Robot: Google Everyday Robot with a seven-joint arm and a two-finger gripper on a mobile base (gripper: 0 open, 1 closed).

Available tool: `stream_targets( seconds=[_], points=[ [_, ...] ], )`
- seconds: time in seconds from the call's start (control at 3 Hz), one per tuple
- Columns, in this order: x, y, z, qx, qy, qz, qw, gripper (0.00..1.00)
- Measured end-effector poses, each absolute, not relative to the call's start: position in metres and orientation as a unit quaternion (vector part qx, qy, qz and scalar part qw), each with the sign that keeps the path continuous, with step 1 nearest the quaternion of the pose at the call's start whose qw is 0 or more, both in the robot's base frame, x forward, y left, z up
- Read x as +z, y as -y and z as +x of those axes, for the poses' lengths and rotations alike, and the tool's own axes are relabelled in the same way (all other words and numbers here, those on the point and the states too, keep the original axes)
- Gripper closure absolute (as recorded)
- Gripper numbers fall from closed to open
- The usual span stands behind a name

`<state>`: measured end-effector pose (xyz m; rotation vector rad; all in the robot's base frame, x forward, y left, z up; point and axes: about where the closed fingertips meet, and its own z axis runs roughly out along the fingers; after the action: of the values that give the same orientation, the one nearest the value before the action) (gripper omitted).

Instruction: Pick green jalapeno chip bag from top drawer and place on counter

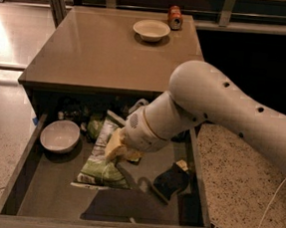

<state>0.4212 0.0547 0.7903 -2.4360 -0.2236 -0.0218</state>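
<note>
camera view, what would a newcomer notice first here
The bulky white arm stretches in from the right, its gripper down in the open top drawer at a pale green bag. A white bowl sits at the drawer's left; a second bowl and a can stand on the counter.

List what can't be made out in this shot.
Camera view only:
- The tool, low in the top drawer: its contact with the green bag is hidden by the arm.
- Back of the drawer: items lost in shadow under the counter.
- Label of the can: too small.
- Drawer front: cut by the bottom edge.
</note>
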Motion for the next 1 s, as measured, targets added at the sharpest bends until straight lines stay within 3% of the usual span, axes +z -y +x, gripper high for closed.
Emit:
stream_targets(
  seconds=[1.0],
  points=[
    [0.910,-0.023,0.462,-0.188,0.054,-0.931,0.308,1.00]
  ],
)
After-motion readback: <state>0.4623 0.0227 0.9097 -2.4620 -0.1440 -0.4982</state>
